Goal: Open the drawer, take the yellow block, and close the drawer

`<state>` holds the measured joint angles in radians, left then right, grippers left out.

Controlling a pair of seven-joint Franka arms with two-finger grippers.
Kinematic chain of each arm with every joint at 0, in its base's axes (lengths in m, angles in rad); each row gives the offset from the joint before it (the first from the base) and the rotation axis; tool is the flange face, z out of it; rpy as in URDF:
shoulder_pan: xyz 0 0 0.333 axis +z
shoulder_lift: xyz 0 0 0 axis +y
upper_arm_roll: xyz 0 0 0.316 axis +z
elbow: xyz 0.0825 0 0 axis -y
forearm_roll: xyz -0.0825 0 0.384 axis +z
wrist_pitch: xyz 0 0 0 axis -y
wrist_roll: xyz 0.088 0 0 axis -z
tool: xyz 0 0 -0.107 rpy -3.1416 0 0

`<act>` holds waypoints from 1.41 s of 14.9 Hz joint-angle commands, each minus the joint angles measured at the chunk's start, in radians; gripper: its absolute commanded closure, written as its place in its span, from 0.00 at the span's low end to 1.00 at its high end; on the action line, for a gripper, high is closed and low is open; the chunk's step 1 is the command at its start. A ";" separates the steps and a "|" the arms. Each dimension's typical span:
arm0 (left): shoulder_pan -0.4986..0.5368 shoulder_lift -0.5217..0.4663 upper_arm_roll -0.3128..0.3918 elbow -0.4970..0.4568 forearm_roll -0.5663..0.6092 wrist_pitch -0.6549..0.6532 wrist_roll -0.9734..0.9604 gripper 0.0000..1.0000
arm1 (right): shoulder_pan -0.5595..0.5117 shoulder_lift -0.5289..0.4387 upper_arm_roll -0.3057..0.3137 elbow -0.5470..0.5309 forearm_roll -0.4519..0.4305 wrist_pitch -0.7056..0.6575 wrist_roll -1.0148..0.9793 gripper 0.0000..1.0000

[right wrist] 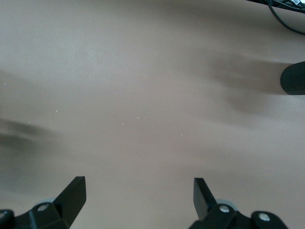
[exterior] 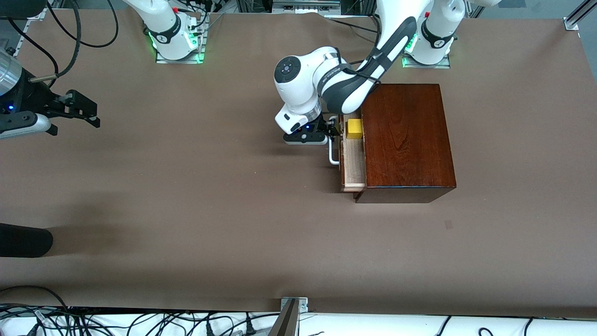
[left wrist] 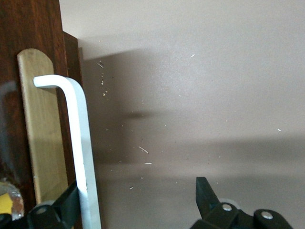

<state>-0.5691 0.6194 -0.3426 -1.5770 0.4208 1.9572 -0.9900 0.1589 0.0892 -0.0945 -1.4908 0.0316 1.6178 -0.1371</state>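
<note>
The dark reddish-brown wooden box [exterior: 406, 135] stands toward the left arm's end of the table. Its drawer [exterior: 353, 165] is pulled partly out and shows its pale interior. The yellow block [exterior: 354, 129] sits in the drawer at the end farther from the front camera. The white handle [exterior: 333, 156] sticks out from the drawer front. My left gripper [exterior: 332, 126] is open at the handle. In the left wrist view the handle [left wrist: 82, 143] runs between the jaws, close against one finger [left wrist: 70, 198], and the left gripper [left wrist: 137, 188] is not closed on it. My right gripper [exterior: 91, 114] is open and empty over bare table [right wrist: 138, 186].
A dark rounded object [exterior: 23, 240] juts in at the right arm's end, nearer the front camera; it also shows in the right wrist view [right wrist: 293, 78]. Cables lie along the table edge nearest the front camera. Brown tabletop [exterior: 210, 186] spreads in front of the drawer.
</note>
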 commanded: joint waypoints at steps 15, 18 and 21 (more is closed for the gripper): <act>-0.054 -0.050 -0.009 0.158 -0.010 -0.136 -0.016 0.00 | -0.002 -0.009 0.006 -0.006 -0.010 0.005 -0.002 0.00; -0.025 -0.107 -0.009 0.160 -0.020 -0.219 0.066 0.00 | -0.001 -0.009 0.006 -0.006 -0.010 0.005 -0.001 0.00; 0.088 -0.188 -0.007 0.160 -0.078 -0.251 0.196 0.00 | -0.001 -0.011 0.006 -0.006 -0.009 0.005 -0.002 0.00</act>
<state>-0.5689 0.4978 -0.3496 -1.4064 0.4059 1.7395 -0.9025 0.1594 0.0892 -0.0933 -1.4908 0.0316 1.6188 -0.1371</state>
